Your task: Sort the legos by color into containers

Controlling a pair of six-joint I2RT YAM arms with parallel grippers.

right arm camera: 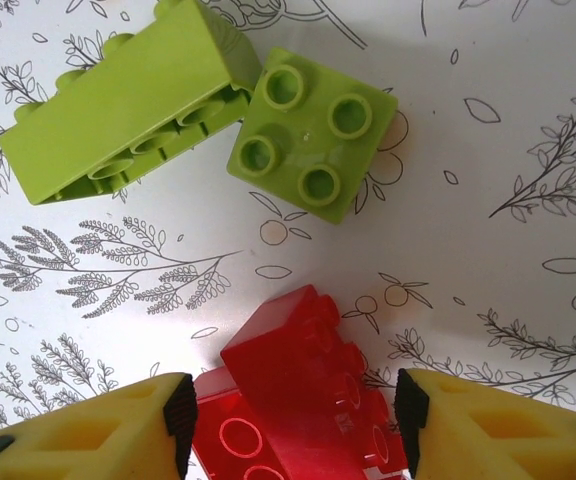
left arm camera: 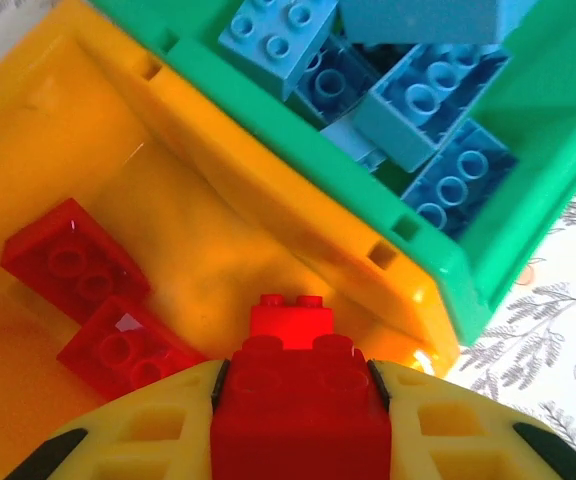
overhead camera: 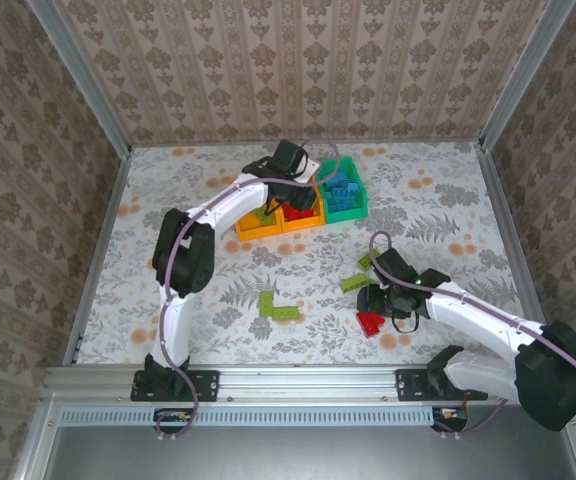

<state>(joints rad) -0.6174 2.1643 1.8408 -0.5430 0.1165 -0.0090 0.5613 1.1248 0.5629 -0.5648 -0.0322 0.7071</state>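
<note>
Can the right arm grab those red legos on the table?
Probably yes. The right gripper sits low over the red legos, with a finger on each side and the legos in between. The green legos lie farther off, out of the way.

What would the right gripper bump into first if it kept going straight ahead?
Most likely the red bricks lying between the right gripper's jaws, with the table right under them. The lime green bricks sit farther off.
</note>
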